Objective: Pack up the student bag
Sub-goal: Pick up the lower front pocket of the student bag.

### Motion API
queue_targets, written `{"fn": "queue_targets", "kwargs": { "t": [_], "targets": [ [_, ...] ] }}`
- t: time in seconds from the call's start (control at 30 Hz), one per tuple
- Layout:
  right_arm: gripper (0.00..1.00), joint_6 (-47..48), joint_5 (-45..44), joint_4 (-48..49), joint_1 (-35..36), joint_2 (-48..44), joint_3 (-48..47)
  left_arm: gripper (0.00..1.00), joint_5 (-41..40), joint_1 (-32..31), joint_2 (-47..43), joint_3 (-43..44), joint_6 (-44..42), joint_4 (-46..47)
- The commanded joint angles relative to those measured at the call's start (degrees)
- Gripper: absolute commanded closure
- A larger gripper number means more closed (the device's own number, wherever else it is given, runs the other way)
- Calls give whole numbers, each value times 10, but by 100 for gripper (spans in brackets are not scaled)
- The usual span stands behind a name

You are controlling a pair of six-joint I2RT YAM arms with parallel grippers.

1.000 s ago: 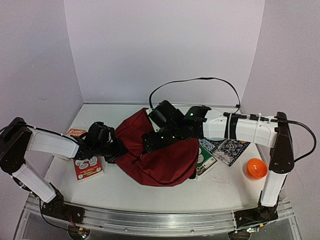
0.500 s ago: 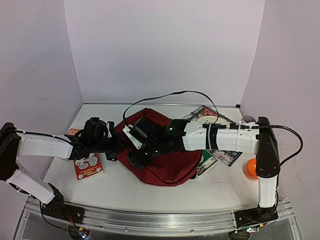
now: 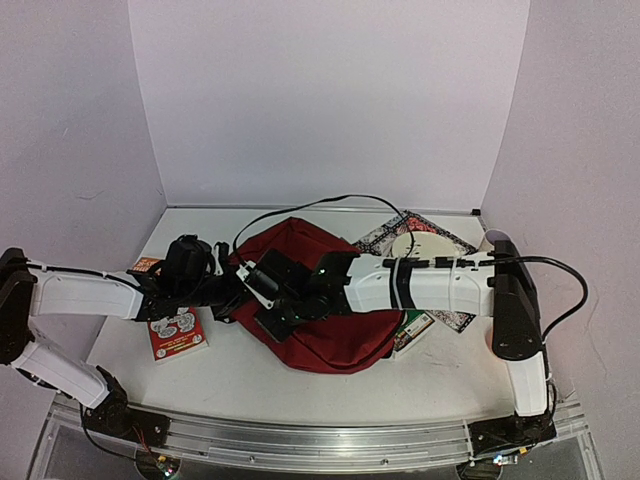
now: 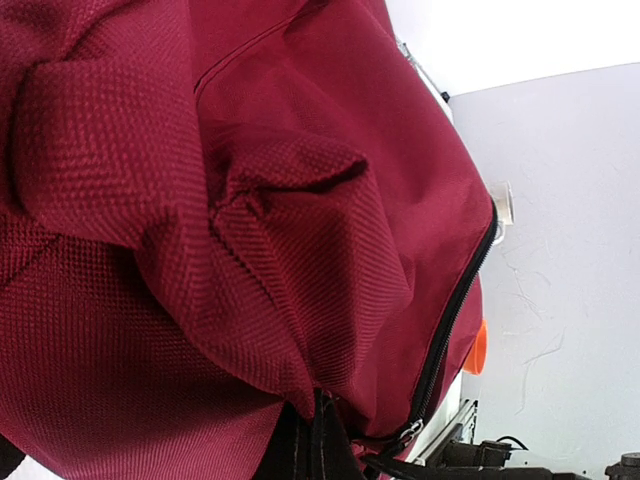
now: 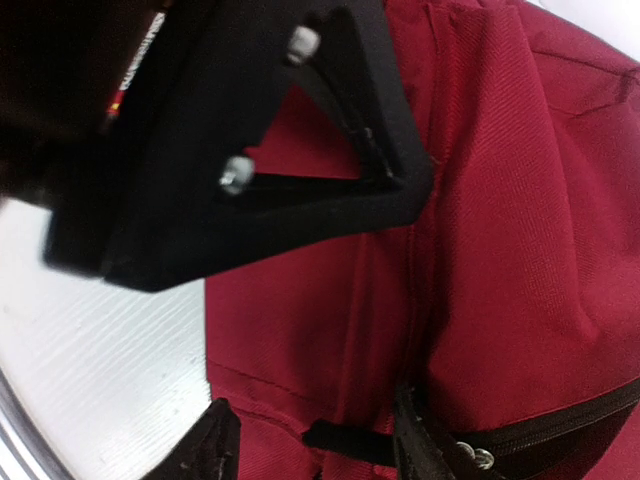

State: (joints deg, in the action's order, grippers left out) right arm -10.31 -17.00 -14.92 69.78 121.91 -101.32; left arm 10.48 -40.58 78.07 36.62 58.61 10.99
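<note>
Zero items look packed yet, judging by what lies outside. The student bag [image 3: 330,310] sits mid-table [image 3: 260,385], dark red and slumped on its side, with the right arm stretched across the top of it.

The zipper [image 4: 452,315] runs along the bag's edge. I cannot tell from any view whether it is open, and no lining or opening shows.

Out on the table:
- a red booklet [image 3: 176,335] just left of the bag
- a second red-cover booklet [image 3: 147,265] partly under the left arm
- a patterned book [image 3: 415,232] behind the bag's right side
- another patterned book [image 3: 452,320] under the right arm
- a green-white book [image 3: 412,330] touching the bag's right edge
- an orange object [image 4: 476,350] past the bag, too cut off to name

The left gripper [image 3: 228,292] is closed at the bag's left edge. Its fingertips are visible at the bottom of the wrist view, and fabric is bunched right at the lens, which reads as pinching a fold of the bag.

The right gripper [image 5: 315,445] has its jaws partway apart. They straddle a black strap tab [image 5: 345,437] near the zipper end, and nothing looks clamped.

As a judgement, this is the bag-opening stage: one side anchored, the other going for the zipper area. Left to do is get the opening wide, load every book and the orange thing, then probably zip up.
</note>
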Motion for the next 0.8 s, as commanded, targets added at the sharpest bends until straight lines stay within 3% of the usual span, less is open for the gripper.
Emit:
{"fn": "queue_targets", "kwargs": {
  "t": [0.0,0.17,0.4,0.77],
  "targets": [
    [61,2,-67,-23,-1,1,-10,100,13,-5,-29,0,3,43],
    [82,7,-60,-25,-2,-15,-3,100,11,-5,-31,-6,0,42],
    [92,14,-17,-25,-2,-43,11,100,4,-5,-29,-22,-1,42],
    [92,18,0,-25,-5,-65,23,100,-2,-5,-27,-36,-6,42]
  ]
}}
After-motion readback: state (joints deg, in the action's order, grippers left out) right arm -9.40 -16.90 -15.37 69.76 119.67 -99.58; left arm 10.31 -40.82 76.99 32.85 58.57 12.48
